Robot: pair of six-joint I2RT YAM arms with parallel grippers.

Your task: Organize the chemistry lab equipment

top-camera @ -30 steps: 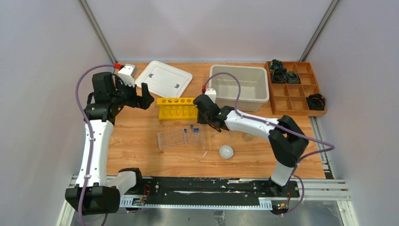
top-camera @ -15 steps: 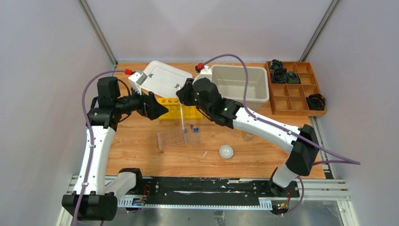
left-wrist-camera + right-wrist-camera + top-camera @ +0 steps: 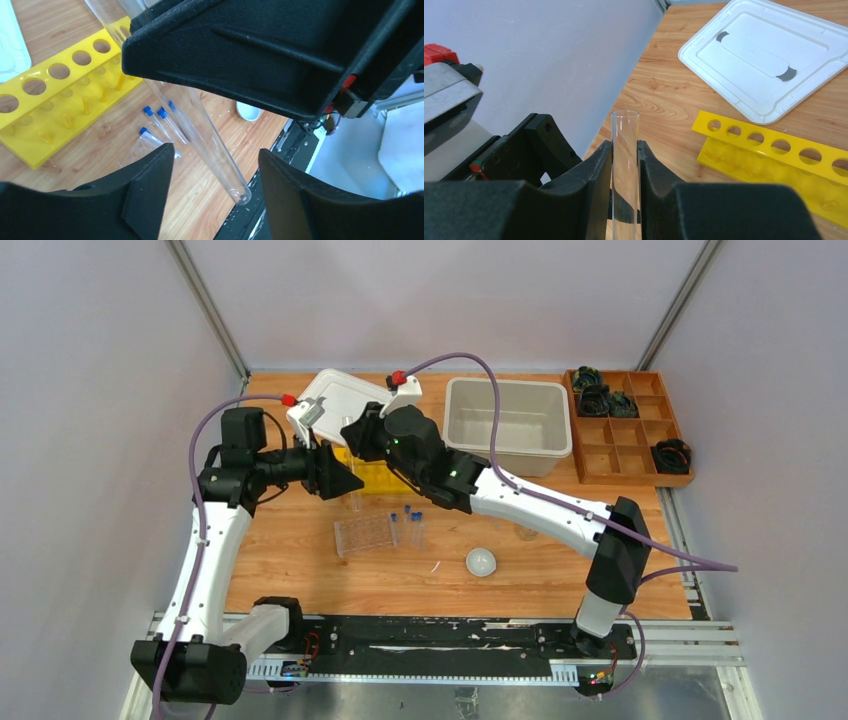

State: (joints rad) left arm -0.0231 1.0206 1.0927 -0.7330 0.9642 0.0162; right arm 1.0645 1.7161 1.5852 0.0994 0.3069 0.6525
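Observation:
My right gripper (image 3: 624,146) is shut on a long clear glass tube (image 3: 625,130), held upright above the table's left half. The tube (image 3: 354,492) hangs down in front of the yellow tube rack (image 3: 388,478). My left gripper (image 3: 215,150) is open with the tube's rounded lower end (image 3: 220,160) between its fingers, a gap on each side. Small blue-capped tubes (image 3: 410,524) lie beside the clear rack (image 3: 364,533) on the wood. A small white round dish (image 3: 481,561) and a small clear glass vessel (image 3: 527,531) sit to the right.
A white lid (image 3: 345,400) lies at the back left, behind the rack. A beige bin (image 3: 505,390) stands at the back centre. The brown wooden compartment tray (image 3: 625,445) with black parts sits at the back right. My two arms crowd together over the rack.
My right arm has swung left and up with the glass tube. My left gripper has moved right around the tube's lower end and its jaws have narrowed.

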